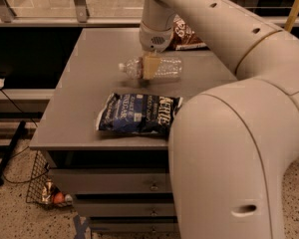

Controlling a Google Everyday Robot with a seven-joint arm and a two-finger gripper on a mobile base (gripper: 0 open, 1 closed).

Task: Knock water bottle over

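The water bottle (162, 67) is a small clear ribbed plastic bottle. It lies on its side on the grey table (89, 83), its cap pointing left. My gripper (150, 66) hangs from the white arm directly over the bottle's middle, its tan finger in front of the bottle and touching or nearly touching it. The arm's large white body fills the right side of the view.
A blue chip bag (139, 114) lies flat near the table's front edge. A brown chip bag (187, 36) lies at the back, partly behind the arm. A wire basket (45, 188) with small items stands on the floor at the left, under the table.
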